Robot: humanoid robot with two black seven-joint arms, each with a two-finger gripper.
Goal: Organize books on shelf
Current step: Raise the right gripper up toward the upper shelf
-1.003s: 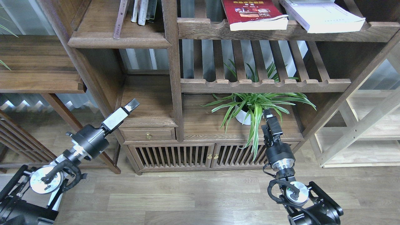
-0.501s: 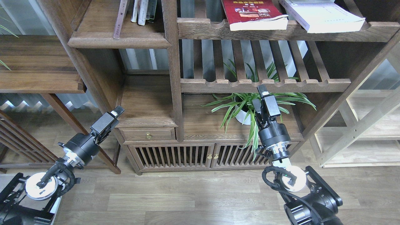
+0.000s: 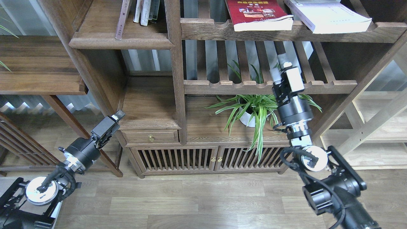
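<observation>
A bright red book (image 3: 259, 14) with cover photos and a thick white book (image 3: 327, 17) lie flat on the upper slatted rack at the top right. On the solid dark-brown shelf (image 3: 120, 43) at the top left, a thin maroon-pink book (image 3: 122, 19) leans right beside a few upright books (image 3: 144, 11). My right gripper (image 3: 281, 55) is raised in front of the lower slatted rack, below the red book and apart from it, holding nothing visible. My left gripper (image 3: 118, 115) is low, by the left corner of the drawer cabinet. Only the right gripper's fingers can be told apart.
A potted spider plant (image 3: 254, 111) stands on the cabinet top, just left of my right arm. The lower slatted rack (image 3: 270, 86) crosses behind the right gripper. A drawer (image 3: 151, 137) and slatted doors (image 3: 178, 158) are below. Pale light-wood shelving (image 3: 375, 133) stands at right.
My right arm has risen from in front of the plant to the lower slatted rack. My left arm has drawn back and down to the left. The books have not moved.
</observation>
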